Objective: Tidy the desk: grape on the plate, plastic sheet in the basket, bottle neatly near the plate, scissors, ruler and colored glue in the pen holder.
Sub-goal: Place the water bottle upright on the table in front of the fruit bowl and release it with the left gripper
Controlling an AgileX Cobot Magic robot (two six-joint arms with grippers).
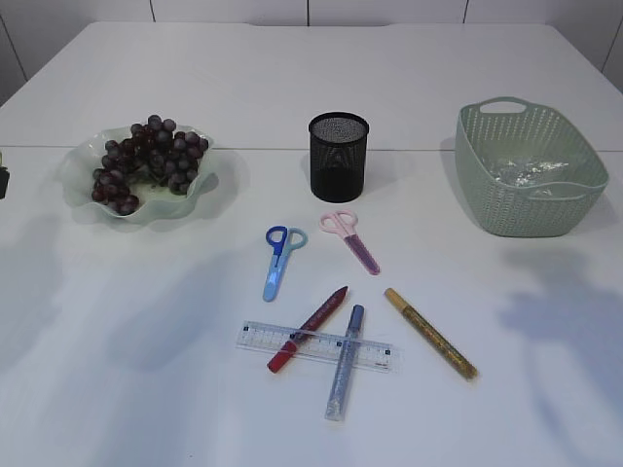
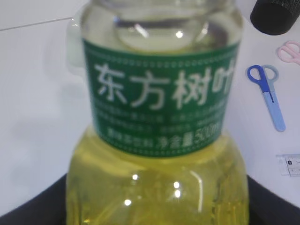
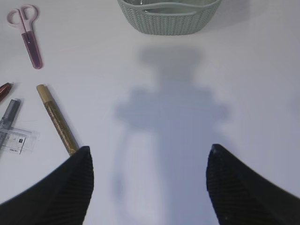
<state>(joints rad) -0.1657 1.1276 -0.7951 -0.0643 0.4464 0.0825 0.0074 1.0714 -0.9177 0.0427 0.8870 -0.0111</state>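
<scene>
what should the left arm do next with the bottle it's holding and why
Probably carry the clear plastic bottle of yellow tea, which sits in the left gripper, over to the white table beside the pale green wavy plate and set it upright. The dark grapes are already on that plate, and in the exterior view no bottle stands there.

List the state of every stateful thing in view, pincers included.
Green-labelled clear bottle of yellow liquid: held in left pincer, upright.
Right pincer: open, empty, above the table.
Dark purple grapes: on the wavy pale green plate.
Black mesh pen holder: upright, nothing sticking out.
Sage woven basket: holds the crumpled clear plastic sheet.
Blue scissors: closed.
Pink scissors: closed.
Clear ruler: flat, on top of the red glue pen and silver glue pen.
Gold glue pen: lying apart.
</scene>
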